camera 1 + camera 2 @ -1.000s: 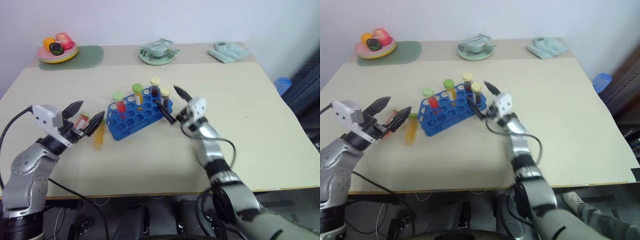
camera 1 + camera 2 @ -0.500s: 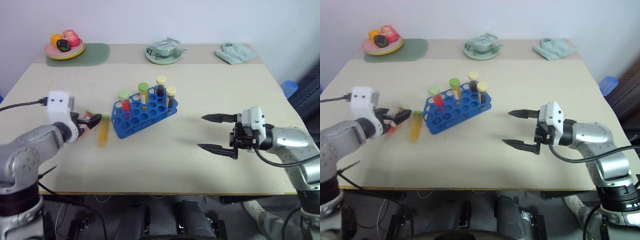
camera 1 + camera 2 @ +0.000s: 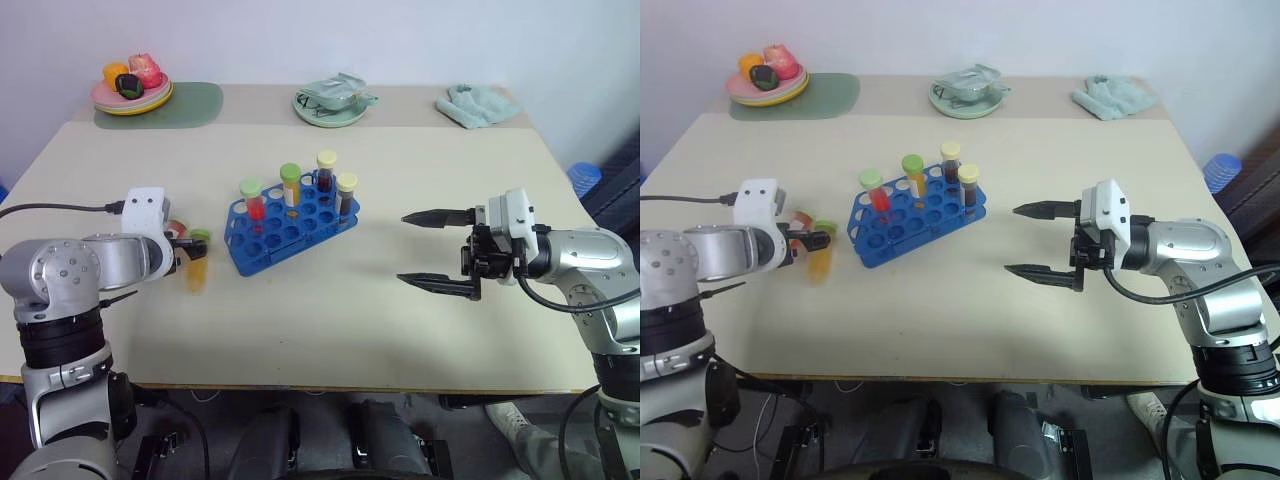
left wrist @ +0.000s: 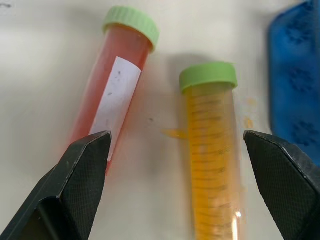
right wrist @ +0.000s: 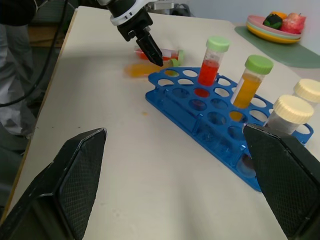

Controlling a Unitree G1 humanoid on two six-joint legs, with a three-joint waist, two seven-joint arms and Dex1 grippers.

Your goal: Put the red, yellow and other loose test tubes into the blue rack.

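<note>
The right gripper [image 3: 432,250] has pulled back from the blue rack [image 3: 290,222], jaws wide and empty. The left gripper [image 4: 175,170] has tipped down, spread wide over the red tube [image 4: 112,95] and yellow tube [image 4: 212,150] lying beside the rack, gripping neither; a pickup looks next.

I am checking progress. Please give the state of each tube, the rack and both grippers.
Red tube: loose, lying on table.
Yellow tube: loose, lying beside it.
Blue rack: holds four upright capped tubes.
Left gripper: open over both loose tubes.
Right gripper: open, empty, away from rack.
</note>
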